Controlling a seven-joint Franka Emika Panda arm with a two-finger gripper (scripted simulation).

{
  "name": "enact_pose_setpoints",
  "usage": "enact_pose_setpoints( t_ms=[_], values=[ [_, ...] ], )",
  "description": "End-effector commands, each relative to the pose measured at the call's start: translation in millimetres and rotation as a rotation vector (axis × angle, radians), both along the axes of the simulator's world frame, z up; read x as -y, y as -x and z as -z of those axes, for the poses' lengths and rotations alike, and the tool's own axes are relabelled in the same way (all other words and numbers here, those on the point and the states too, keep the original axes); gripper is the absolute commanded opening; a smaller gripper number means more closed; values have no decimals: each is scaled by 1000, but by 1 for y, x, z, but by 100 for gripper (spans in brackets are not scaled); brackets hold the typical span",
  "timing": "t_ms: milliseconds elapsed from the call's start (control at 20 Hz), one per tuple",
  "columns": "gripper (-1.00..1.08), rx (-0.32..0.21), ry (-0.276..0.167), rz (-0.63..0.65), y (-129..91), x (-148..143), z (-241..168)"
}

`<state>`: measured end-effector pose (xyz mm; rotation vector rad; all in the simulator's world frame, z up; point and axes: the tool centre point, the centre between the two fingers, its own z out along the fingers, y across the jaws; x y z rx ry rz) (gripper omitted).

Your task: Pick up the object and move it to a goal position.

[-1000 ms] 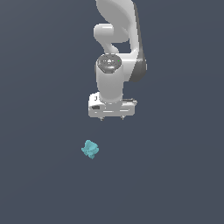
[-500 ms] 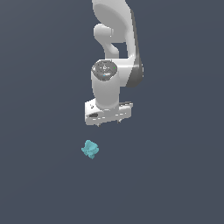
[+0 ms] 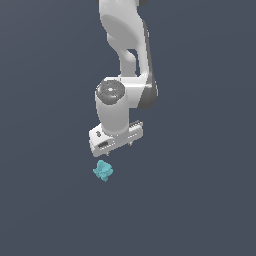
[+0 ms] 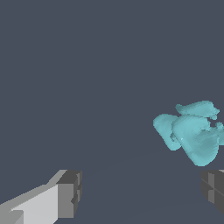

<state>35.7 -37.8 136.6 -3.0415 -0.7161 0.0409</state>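
The object (image 3: 103, 171) is a small teal lumpy thing lying on the dark grey floor. My white gripper (image 3: 119, 148) hangs just above it and slightly toward the exterior view's right, apart from it. In the wrist view the object (image 4: 190, 131) lies close to one grey fingertip (image 4: 212, 186), off the middle of the gap; the other fingertip (image 4: 70, 192) is far from it. The gripper (image 4: 141, 190) is open wide and holds nothing.
The white arm (image 3: 127, 45) rises behind the gripper toward the top of the exterior view. Plain dark grey floor (image 3: 200, 200) surrounds the object; no goal marker shows.
The gripper has moved toward the exterior view's left and lower, closing in on the object. The object has not moved.
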Motion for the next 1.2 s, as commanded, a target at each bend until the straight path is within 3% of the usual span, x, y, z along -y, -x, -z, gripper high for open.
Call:
enact_pose_setpoints(
  t_ms=[0,750,1150],
  values=[
    [100,3,0,-63,-7,7,4],
    [100,22,1,-420,-42,49,29],
    [100,29,1,-545,-53,66,39]
  ],
)
